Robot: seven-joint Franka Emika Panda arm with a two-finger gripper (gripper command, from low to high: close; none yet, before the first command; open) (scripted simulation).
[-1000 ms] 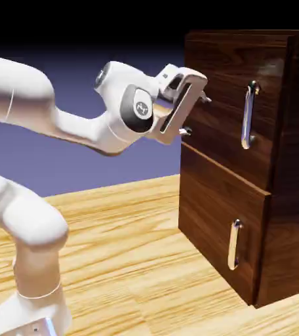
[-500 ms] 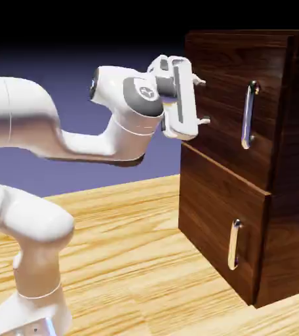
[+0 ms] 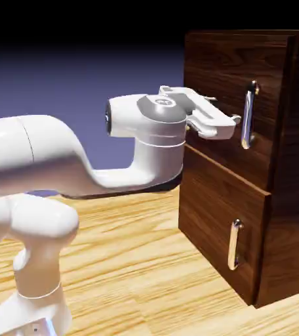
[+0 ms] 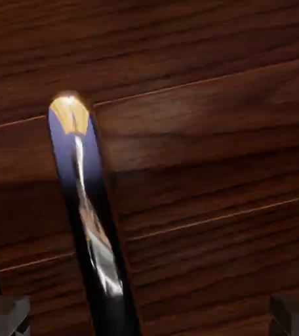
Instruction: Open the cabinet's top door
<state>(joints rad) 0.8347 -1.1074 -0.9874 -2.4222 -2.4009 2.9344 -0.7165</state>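
Observation:
The cabinet (image 3: 290,216) is a tall dark wooden box on the exterior view's right. Its top door (image 3: 273,147) carries a long vertical silver handle (image 3: 247,115). My gripper (image 3: 235,123) is level with the handle's middle, lying flat, its tips just left of the bar; whether they touch it I cannot tell. In the hand view the top door's wood (image 4: 211,131) fills the picture. The handle (image 4: 90,223) runs up between my two grey fingertips (image 4: 5,316), nearer the left one. My gripper (image 4: 149,316) stands open, with nothing clamped.
Below the top door sits a lower panel (image 3: 208,220) with a shorter silver handle (image 3: 233,244). The cabinet stands on a light wooden table (image 3: 132,262). My arm's elbow and base (image 3: 37,262) take up the lower left.
The hand has swung right toward the top door's handle and rolled from an upright finger spread to a flat one. The jaws have stayed wide.

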